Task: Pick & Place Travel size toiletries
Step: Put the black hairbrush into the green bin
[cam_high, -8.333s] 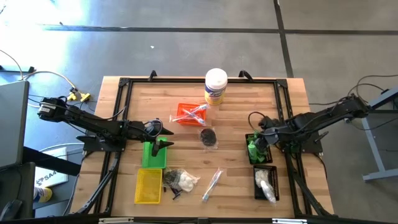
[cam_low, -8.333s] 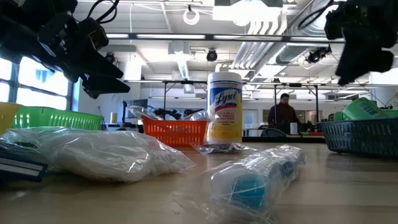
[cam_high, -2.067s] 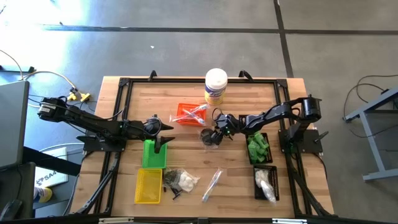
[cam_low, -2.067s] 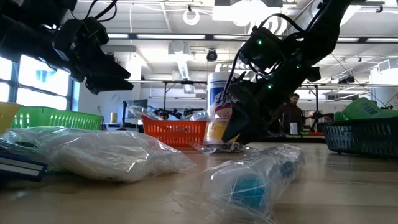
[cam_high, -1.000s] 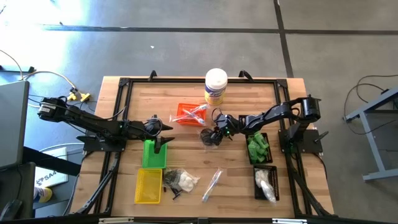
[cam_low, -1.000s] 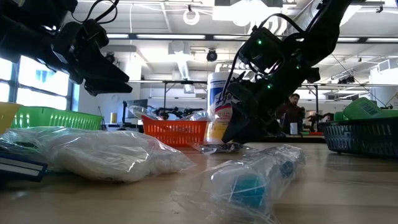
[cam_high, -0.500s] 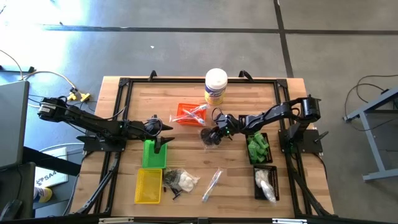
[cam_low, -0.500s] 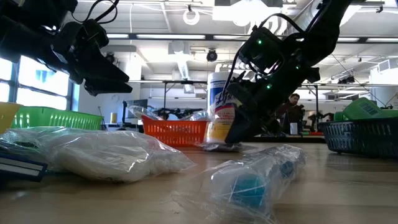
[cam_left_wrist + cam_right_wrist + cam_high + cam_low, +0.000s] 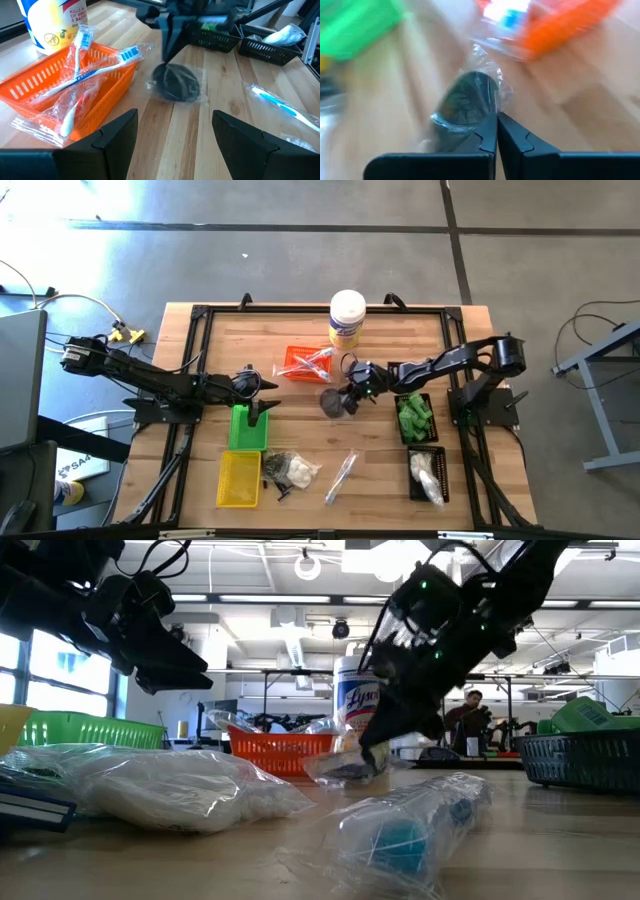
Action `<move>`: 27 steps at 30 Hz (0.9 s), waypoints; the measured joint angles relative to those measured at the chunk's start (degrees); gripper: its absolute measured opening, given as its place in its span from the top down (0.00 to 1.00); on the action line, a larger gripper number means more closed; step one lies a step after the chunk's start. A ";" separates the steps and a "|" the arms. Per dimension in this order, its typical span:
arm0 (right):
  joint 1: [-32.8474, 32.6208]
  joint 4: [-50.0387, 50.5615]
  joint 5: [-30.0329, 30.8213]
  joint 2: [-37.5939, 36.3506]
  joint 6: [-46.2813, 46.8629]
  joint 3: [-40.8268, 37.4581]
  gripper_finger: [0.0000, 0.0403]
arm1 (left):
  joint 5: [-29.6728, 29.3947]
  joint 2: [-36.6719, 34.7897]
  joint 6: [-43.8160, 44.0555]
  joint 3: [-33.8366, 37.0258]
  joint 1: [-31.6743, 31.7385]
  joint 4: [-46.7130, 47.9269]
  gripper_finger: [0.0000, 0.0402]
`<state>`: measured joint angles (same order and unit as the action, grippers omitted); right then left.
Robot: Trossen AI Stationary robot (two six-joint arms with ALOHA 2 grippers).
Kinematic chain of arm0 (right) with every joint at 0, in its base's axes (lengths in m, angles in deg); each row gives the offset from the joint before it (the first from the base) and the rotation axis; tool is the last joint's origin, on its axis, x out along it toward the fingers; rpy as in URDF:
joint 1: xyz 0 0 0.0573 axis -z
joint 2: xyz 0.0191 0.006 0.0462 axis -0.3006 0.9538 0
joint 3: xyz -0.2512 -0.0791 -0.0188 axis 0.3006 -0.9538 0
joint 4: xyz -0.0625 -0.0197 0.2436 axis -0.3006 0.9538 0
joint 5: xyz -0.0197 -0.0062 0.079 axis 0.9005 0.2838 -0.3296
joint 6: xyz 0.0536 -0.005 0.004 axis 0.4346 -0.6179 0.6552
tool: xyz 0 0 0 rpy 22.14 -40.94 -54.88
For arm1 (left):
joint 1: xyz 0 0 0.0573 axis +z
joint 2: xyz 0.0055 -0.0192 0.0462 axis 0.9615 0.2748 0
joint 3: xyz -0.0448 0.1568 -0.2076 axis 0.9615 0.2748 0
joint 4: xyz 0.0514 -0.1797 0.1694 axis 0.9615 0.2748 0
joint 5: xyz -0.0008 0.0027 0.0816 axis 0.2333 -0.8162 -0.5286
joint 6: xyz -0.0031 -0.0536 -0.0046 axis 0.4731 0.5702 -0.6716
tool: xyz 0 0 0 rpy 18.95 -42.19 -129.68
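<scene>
My left gripper (image 9: 262,397) hung over the green tray (image 9: 247,430) at the left of the table (image 9: 300,330), its fingers (image 9: 115,132) spread wide and holding nothing. Just in front of that tray sat the yellow tray (image 9: 239,478), and beside it lay a clear bag of white fluffy bits (image 9: 297,470) with small black pieces (image 9: 274,465) against it. A little further right a wrapped toothbrush (image 9: 341,476) rested slantwise on the wood.

Toward the middle stood the orange tray (image 9: 303,362), with bagged toothbrushes (image 9: 85,75) lying across it and spilling over its edge. Behind it the white canister with the yellow label (image 9: 347,318) stood upright near the far edge.

Just right of the orange tray my right gripper (image 9: 347,397) was pinched shut on the plastic of a clear bag holding a dark round item (image 9: 333,401). From my right wrist I saw my two fingers (image 9: 512,137) pressed together over the edge of the wrapping, with the dark piece (image 9: 465,102) hanging just ahead of them. In the low view the bag (image 9: 345,769) sat clear of the tabletop, dangling under my gripper (image 9: 375,752).

Further right, the dark mesh tray with green bottles (image 9: 413,417) lay beside my right arm, and in front of it a second dark tray held a white bagged item (image 9: 425,474).
</scene>
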<state>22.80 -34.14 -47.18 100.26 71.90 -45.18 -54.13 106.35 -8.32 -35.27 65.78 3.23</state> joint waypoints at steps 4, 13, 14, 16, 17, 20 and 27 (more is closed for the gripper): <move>0.10 -0.27 -7.00 -2.89 -2.32 0.02 1.00 | -0.12 0.00 0.01 0.00 0.00 -0.41 0.38; -0.05 -0.62 -7.85 -5.49 -4.69 0.02 1.00 | -0.22 0.00 0.00 0.00 0.00 -0.65 0.38; -0.05 -0.74 -7.86 -5.49 -4.69 0.02 1.00 | -0.22 -0.02 0.00 0.00 0.00 -0.65 0.38; -0.05 -0.80 -8.02 -5.49 -4.70 0.02 1.00 | -0.22 -0.01 0.00 0.00 0.00 -0.65 0.38; -0.05 -0.78 -8.04 -5.49 -4.73 0.02 1.00 | -0.22 0.00 0.00 0.00 0.00 -0.65 0.38; -0.05 -0.85 -10.26 -5.49 -5.46 0.02 1.00 | -0.22 0.00 0.04 0.00 0.00 -0.63 0.38; -0.05 -1.84 -12.47 -5.49 -6.20 0.02 1.00 | -0.22 -0.01 1.14 0.00 0.00 -0.37 0.38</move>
<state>22.75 -35.98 -59.65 94.78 65.70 -45.16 -54.35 106.34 -7.18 -35.27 65.78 2.86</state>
